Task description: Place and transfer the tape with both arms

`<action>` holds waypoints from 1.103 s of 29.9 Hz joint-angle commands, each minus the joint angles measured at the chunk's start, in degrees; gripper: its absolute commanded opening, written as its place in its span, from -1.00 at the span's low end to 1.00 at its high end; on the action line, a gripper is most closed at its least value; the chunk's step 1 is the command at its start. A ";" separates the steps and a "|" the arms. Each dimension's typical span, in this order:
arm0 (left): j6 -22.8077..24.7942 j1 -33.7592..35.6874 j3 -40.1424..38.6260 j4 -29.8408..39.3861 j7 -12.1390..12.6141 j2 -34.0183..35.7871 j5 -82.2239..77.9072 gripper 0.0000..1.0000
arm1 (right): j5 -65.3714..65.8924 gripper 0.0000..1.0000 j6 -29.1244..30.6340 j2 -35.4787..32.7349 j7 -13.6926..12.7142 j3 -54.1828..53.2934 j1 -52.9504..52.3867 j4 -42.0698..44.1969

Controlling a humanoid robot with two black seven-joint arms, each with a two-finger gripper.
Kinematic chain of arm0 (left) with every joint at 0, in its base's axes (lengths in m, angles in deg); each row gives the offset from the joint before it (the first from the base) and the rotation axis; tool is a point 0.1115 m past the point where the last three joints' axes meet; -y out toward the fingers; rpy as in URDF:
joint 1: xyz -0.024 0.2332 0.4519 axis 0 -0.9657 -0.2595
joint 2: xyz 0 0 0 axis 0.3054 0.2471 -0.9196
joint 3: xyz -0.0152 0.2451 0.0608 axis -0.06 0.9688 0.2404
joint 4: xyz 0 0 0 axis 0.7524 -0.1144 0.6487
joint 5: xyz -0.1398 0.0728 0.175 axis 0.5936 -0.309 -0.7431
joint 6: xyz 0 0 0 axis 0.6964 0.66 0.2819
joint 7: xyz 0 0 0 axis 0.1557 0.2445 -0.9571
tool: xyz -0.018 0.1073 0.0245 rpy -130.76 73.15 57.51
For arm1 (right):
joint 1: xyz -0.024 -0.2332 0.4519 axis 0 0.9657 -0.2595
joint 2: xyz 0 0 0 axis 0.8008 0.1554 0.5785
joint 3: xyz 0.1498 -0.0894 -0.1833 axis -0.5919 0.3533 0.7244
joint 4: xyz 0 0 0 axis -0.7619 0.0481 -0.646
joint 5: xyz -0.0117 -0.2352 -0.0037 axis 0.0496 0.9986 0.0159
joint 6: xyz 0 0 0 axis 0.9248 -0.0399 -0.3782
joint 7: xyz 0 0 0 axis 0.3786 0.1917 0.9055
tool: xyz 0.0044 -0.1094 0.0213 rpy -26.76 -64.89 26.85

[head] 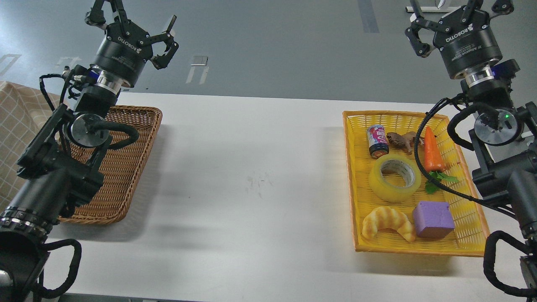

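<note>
The tape [395, 177], a wide translucent yellow roll with a grey-white core, lies flat in the middle of the yellow basket [465, 247] at the right. My right gripper [457, 12] is raised high at the top right, above and behind the basket, fingers spread open and empty. My left gripper [134, 21] is raised at the top left, above the far end of the brown wicker basket [126, 176], fingers spread open and empty. Both are far from the tape.
The yellow basket also holds a small can [377, 140], a brown toy animal [402, 140], a carrot [432, 153], a croissant [388, 222] and a purple block [433, 219]. A black cable [419, 159] crosses the basket. A checked cloth [16, 126] lies at the far left.
</note>
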 commanded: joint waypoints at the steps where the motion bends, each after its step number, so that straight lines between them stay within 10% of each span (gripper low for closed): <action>1: 0.00 0.00 0.06 0.00 0.15 0.03 0.00 0.96 | 0.00 0.99 0.00 0.07 0.00 0.04 -0.08 0.00; 33: 0.00 0.00 0.85 0.00 0.50 -0.67 -0.09 0.96 | 0.00 0.99 0.00 0.51 0.00 -0.14 0.54 -0.26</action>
